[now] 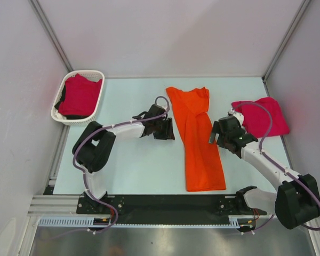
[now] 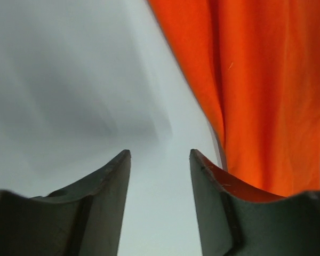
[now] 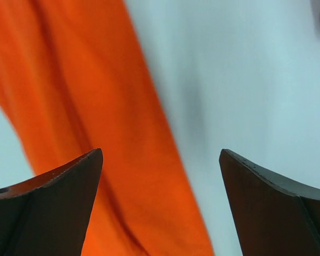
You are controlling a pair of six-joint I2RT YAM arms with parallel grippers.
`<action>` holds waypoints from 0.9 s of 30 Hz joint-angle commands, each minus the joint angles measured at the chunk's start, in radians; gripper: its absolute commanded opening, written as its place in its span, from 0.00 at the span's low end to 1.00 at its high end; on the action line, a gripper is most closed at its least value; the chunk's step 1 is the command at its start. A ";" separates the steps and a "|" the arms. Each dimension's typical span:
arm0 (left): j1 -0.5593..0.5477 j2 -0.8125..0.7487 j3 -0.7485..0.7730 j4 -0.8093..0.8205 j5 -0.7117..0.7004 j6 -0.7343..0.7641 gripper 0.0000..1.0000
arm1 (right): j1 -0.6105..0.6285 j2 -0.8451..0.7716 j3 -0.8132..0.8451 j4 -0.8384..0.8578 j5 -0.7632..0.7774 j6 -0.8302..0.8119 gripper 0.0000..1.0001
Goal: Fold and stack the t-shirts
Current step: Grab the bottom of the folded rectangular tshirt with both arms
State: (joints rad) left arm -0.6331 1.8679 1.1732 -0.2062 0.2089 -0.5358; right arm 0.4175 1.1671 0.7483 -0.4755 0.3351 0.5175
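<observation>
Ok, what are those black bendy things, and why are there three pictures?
Those are two robot arms. Each ends in a gripper, like two-finger pincers. The big picture looks down from above: the left gripper and right gripper sit either side of a bright orange cloth t-shirt on the pale table. A crimson-pink t-shirt lies at the right, another crimson-pink t-shirt in the white plastic lattice basket. The other two pictures come from cameras on each wrist, looking past the fingers. Both grippers are open and hold nothing.

This looks like a robot lab: plain white walls (image 1: pixel 165 32) and metal posts (image 1: pixel 49 33) box in a pale tabletop (image 1: pixel 138 165), with a left arm (image 1: pixel 96 149) and a right arm (image 1: pixel 266 162) bolted to a black rail (image 1: pixel 165 204).
</observation>
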 commanded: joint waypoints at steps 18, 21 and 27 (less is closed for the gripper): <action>0.024 0.701 1.227 -0.488 -0.198 -0.007 0.00 | -0.223 -0.130 -0.101 0.118 -0.225 -0.091 0.95; 0.042 0.677 1.191 -0.506 -0.242 -0.039 0.00 | -0.235 -0.133 -0.099 0.124 -0.243 -0.088 0.95; 0.079 0.662 1.128 -0.545 -0.350 -0.055 0.00 | -0.244 -0.110 -0.107 0.159 -0.263 -0.096 0.95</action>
State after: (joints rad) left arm -0.5869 2.5629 2.2898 -0.6788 -0.0376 -0.5640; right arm 0.1833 1.0546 0.6422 -0.3702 0.0986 0.4389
